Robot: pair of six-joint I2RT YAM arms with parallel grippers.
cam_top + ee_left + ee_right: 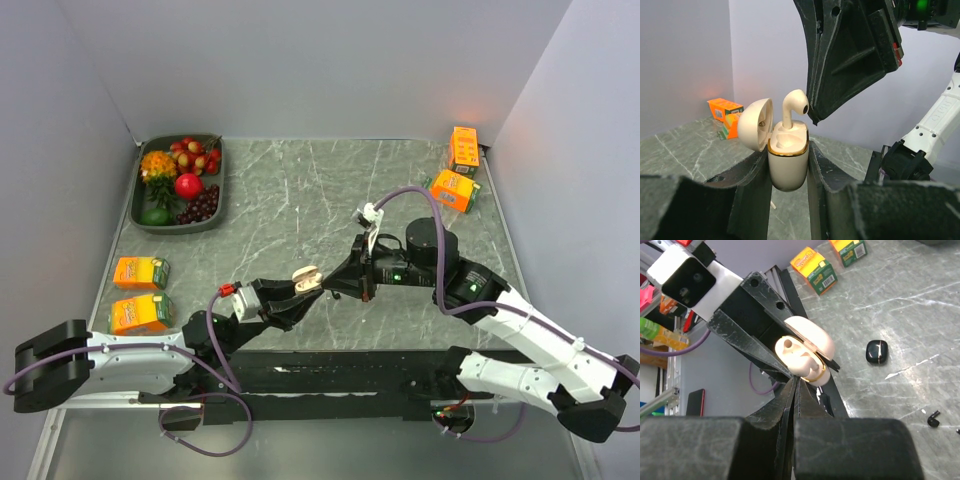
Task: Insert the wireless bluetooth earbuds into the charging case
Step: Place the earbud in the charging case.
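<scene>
One cream earbud (792,106) stands half-seated in the open charging case (787,160) clamped by the left jaws. Shut and empty, the right jaws could knock it out by pushing off-centre.

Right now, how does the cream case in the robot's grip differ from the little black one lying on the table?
The cream case is clamped in the left gripper, off the table; the black case lies loose on it. The cream case's lid is swung open, a cream earbud standing inside; the black case looks closed. Both are small and rounded.
</scene>
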